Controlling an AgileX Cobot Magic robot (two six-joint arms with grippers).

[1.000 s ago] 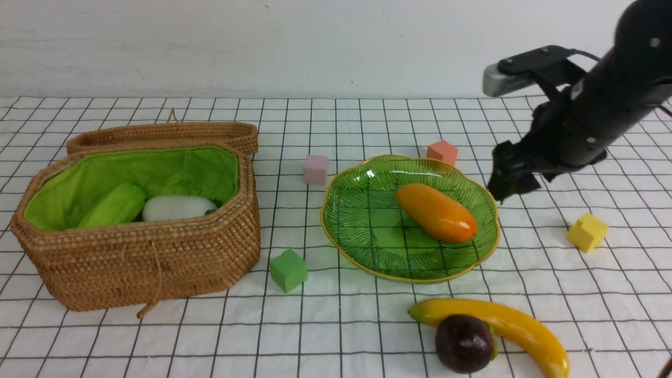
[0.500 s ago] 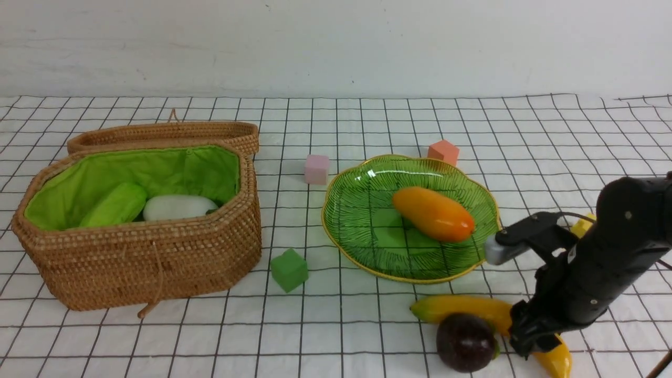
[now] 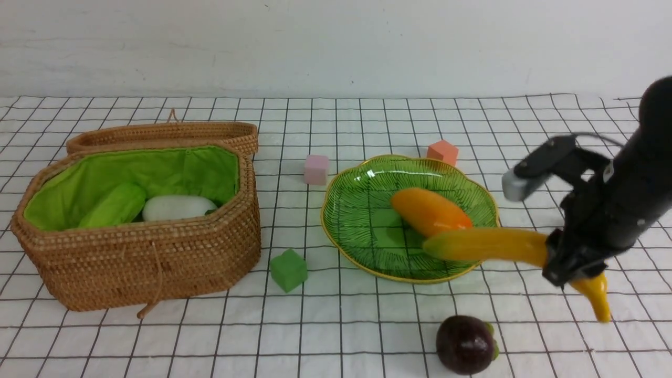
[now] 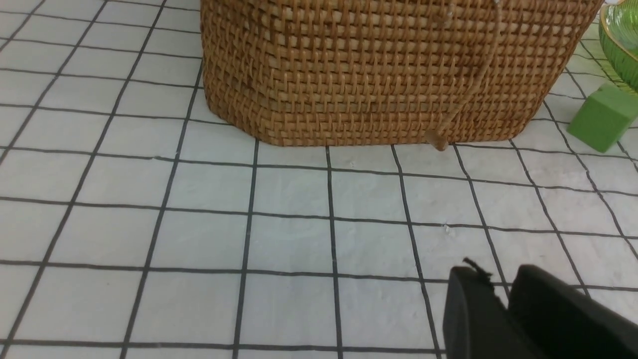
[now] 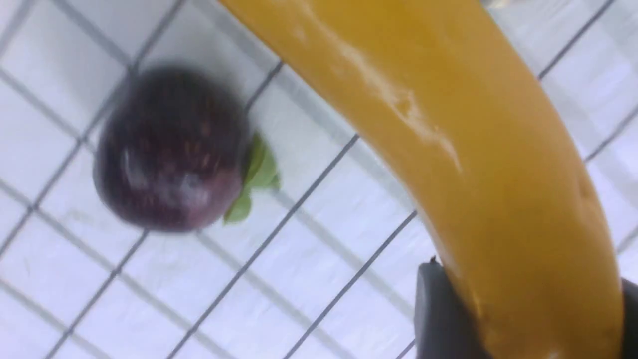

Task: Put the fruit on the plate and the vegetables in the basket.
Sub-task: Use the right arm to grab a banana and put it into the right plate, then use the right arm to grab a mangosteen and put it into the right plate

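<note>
My right gripper (image 3: 569,270) is shut on the long yellow banana (image 3: 488,244) and holds it in the air, its free end over the near right rim of the green plate (image 3: 341,247). The orange mango (image 3: 425,210) lies in the plate. In the right wrist view the banana (image 5: 448,124) sits between the dark fingers (image 5: 438,309). The purple fruit (image 3: 464,344) rests on the cloth below (image 5: 169,149). The wicker basket (image 3: 157,262) holds a green gourd (image 3: 113,205) and a white radish (image 3: 176,207). My left gripper (image 4: 498,279) is partly open and empty, low over the cloth before the basket (image 4: 379,75).
The basket lid (image 3: 168,134) lies behind the basket. A pink cube (image 3: 316,169) and an orange-red cube (image 3: 442,152) sit behind the plate. A green cube (image 3: 288,269) lies between basket and plate, also seen as the green cube (image 4: 603,117) in the left wrist view.
The right arm came down from the right of the plate to the banana, shut on it and lifted it toward the plate. The purple fruit stayed put.
</note>
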